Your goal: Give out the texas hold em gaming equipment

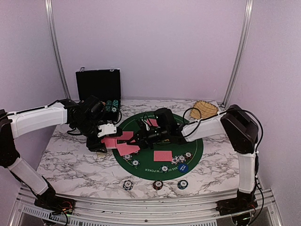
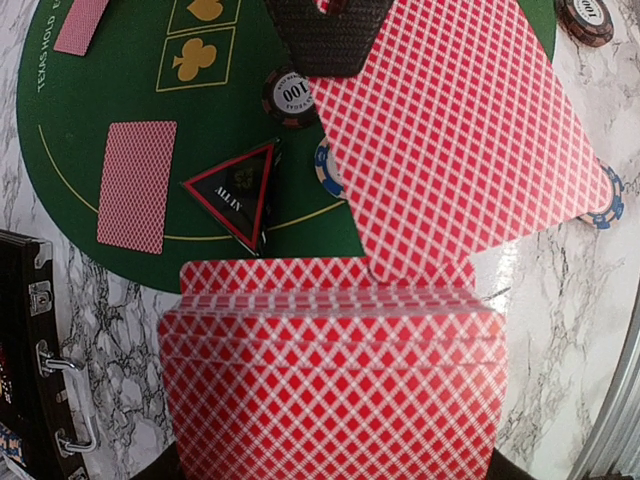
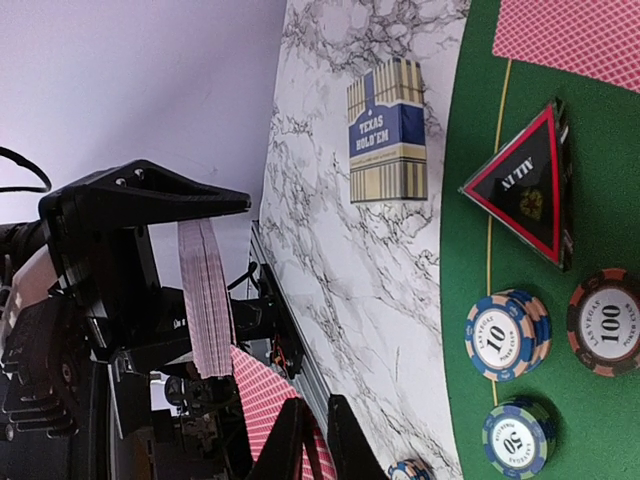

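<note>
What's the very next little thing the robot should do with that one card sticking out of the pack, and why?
Probably draw the single card clear of the deck, towards the green mat. The right tool pinches one end of it, while its other end overlaps the deck gripped by the left tool, so it is not free yet.

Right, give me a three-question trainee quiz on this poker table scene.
1. True or false: the left pincer is shut on the deck of cards.
2. What does the right pincer pinch? A) one red-backed card B) a die C) a spoon
3. Fill in: the triangle marker lies on the green ____.
Key: 1 true; 2 A; 3 mat.
</note>
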Action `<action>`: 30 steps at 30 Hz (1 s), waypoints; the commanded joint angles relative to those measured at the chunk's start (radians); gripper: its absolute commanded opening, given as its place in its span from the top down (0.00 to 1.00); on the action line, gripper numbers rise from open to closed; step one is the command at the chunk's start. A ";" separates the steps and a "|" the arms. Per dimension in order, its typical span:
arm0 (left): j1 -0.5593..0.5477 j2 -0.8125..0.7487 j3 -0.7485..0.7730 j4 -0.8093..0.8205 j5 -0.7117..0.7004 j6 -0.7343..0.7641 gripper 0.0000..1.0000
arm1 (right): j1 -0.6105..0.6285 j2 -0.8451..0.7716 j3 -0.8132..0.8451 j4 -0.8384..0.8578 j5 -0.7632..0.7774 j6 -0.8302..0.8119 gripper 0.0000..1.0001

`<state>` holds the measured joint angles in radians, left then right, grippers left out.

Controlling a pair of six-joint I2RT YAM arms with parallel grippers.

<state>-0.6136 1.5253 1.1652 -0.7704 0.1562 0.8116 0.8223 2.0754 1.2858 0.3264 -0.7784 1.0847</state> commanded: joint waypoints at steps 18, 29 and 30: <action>0.015 -0.026 -0.006 -0.005 0.010 0.004 0.78 | -0.118 0.159 0.210 -0.043 0.049 -0.023 0.99; 0.015 -0.027 -0.001 -0.012 0.019 0.000 0.78 | -0.118 0.369 0.454 -0.046 0.170 -0.012 0.94; 0.015 -0.027 -0.001 -0.013 0.020 0.000 0.78 | -0.118 0.380 0.467 -0.041 0.178 -0.015 0.93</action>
<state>-0.6029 1.5253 1.1637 -0.7708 0.1535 0.8116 0.7063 2.4176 1.6783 0.2863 -0.6632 1.0828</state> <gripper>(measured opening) 0.663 0.060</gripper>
